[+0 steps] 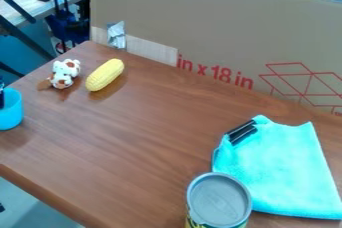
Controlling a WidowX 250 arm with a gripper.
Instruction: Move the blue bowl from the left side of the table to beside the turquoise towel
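At the left edge, a small dark thing stands at the rim of a blue cup [10, 111]; whether it touches the cup I cannot tell. A white and brown toy animal [65, 73] sits near the table's back left corner. Just right of it lies a yellow toy corn cob [105, 75]. On the right side a turquoise cloth [280, 167] is spread flat, with a black two-barred object [241, 132] at its upper left corner. A can with a grey lid [219, 201] stands upright at the front, beside the cloth's lower left.
The brown wooden table [143, 142] has its front edge at lower left. A tall cardboard panel [214, 27] stands along its back edge, with silvery tape [116, 35] on it. Dark blue clamps [60, 17] are behind the back left corner.
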